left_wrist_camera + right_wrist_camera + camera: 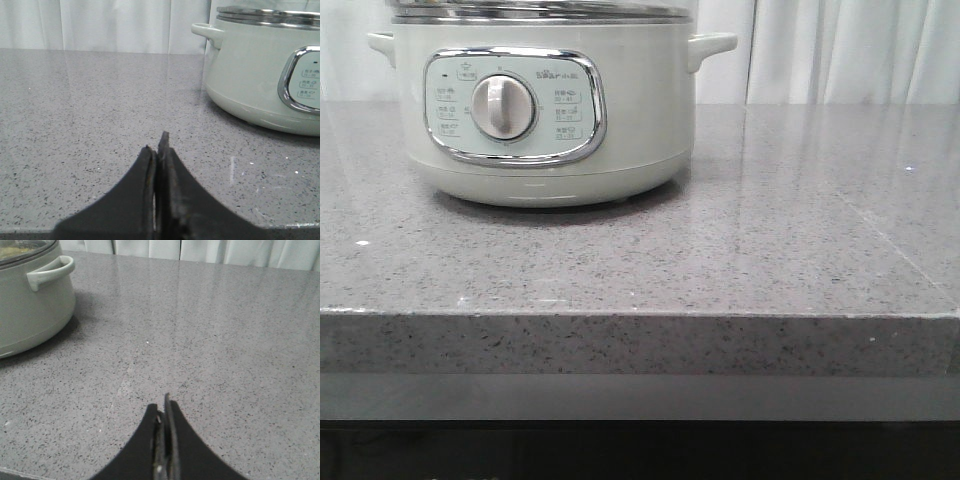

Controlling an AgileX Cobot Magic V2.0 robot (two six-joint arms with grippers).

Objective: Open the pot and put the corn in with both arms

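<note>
The pale grey-green pot (540,110) stands at the back left of the grey stone counter, its chrome-framed panel and round dial (502,108) facing me, its lid on. It also shows in the left wrist view (260,75) and in the right wrist view (30,300). My left gripper (159,145) is shut and empty, low over the counter, well short of the pot. My right gripper (164,407) is shut and empty over the bare counter to the pot's right. Neither gripper shows in the front view. The corn is out of view.
The speckled grey counter (770,220) runs wide to the right of the pot, with its front edge (640,315) near me. White curtains (840,50) hang behind the counter.
</note>
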